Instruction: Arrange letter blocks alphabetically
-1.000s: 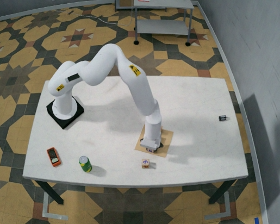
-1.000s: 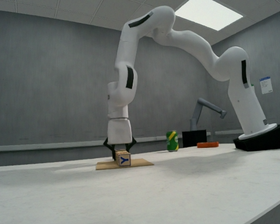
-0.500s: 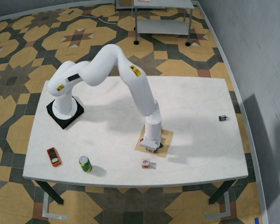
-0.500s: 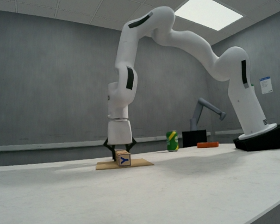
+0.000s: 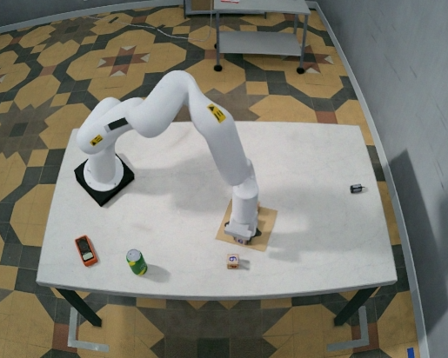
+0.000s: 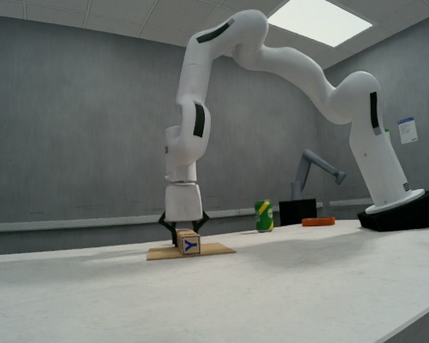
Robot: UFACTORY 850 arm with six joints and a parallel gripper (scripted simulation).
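Observation:
A tan mat lies on the white table and also shows in the exterior view. My gripper points straight down over the mat and is shut on a wooden block that rests on the mat, with a blue Y on its side face. In the top view the gripper hides most of this block. A second wooden block showing a 9 or 6 on top stands off the mat, just in front of it. Other blocks are hidden or not in view.
A green can and an orange device stand near the table's front left. A small dark object lies at the right. My base is at the back left. A cart stands behind the table.

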